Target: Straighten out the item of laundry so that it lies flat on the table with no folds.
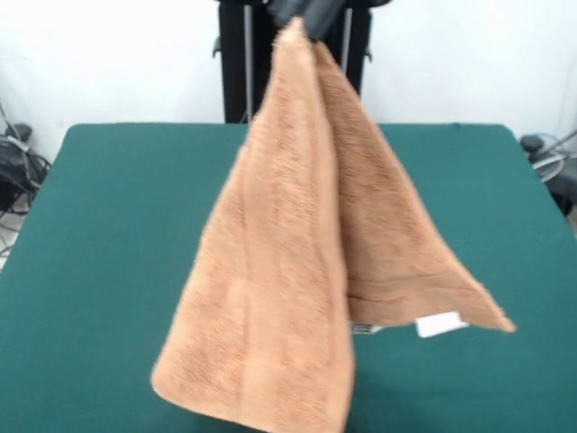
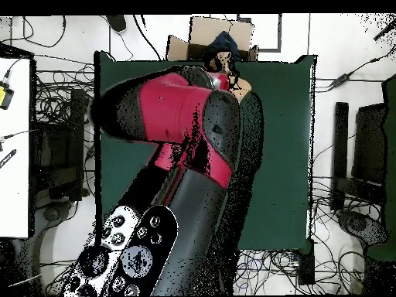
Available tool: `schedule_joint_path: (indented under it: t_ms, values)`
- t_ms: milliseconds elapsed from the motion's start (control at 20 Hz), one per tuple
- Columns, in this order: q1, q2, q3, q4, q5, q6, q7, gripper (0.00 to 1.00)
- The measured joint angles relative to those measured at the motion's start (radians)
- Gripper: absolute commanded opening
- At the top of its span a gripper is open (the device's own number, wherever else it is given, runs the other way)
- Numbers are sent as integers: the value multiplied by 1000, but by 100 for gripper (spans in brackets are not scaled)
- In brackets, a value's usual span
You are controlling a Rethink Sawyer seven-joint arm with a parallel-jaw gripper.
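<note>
**Towel hung from the gripper over the table**

The towel [image 1: 288, 271] hangs by its top corner from the gripper [image 1: 302, 23], whose fingers are pinched together on that corner at the upper edge of the front view. It falls in two folded panels: a long left one, then a shorter right one with a white tag [image 1: 440, 324] at its hem. Below lies the green table [image 1: 117, 234]. Overhead, the arm [image 2: 178, 116] hides most of the cloth.

1. The arm [image 2: 182, 124] has glossy red shells with rounded black sections at its joints.
2. Lower down it is a thick black tube, smooth and shiny.
3. The base [image 2: 128, 255] carries a black plate with round grey and white discs, like buttons or bolt caps.
4. The gripper [image 1: 302, 13] shows only as a dark grey-black block.
</note>
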Motion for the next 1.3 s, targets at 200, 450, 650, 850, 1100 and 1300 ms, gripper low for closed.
schedule_joint_path:
  t_ms: [200,450,650,850,1100,1300]
  values:
    - [-5,26,2,-57,55,0,0,0]
    - [1,29,8,-60,144,-70,22,0]
    - [-6,-34,66,45,173,-283,74,0]
    - [-79,-148,204,225,147,-610,165,0]
    - [-230,-259,372,443,33,-978,343,0]
    - [-300,-298,446,564,-39,-1110,477,0]
